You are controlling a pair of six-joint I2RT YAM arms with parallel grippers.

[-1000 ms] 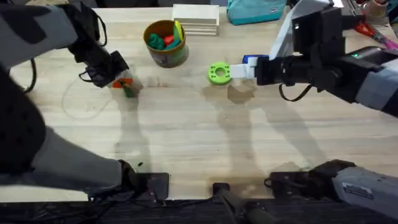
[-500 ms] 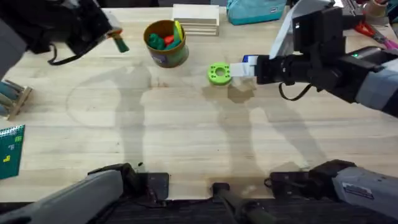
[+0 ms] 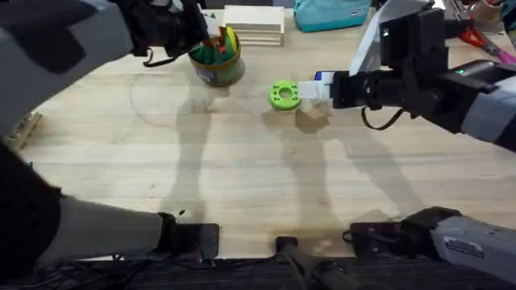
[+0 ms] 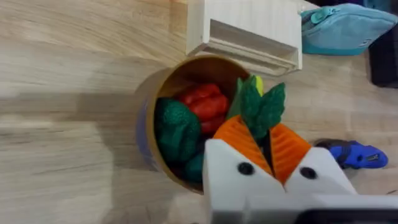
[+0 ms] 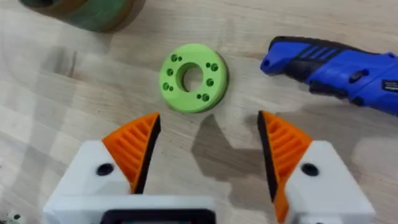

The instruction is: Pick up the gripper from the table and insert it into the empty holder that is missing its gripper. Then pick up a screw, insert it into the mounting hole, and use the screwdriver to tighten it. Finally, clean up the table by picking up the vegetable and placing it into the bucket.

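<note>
I have swung the left pincer (image 4: pixel 266 144), pinching the vegetable (image 4: pixel 260 107), from mid-worktop to over the bucket (image 4: pixel 149 134) near the far edge; release comes next; right pincer (image 5: pixel 208 146) spread, idle

Your tabletop (image 3: pixel 242 177) is pale, matt wood with visible grain. The screwdriver (image 5: pixel 336 65) shows glossy blue plastic. The green disc (image 5: pixel 193 77) is matt plastic. The left gripper (image 4: pixel 266 144) has ribbed orange pads (image 4: pixel 239 142) on smooth white plastic; the vegetable (image 4: pixel 261 109) between its jaws looks matt, rough-textured.
</note>
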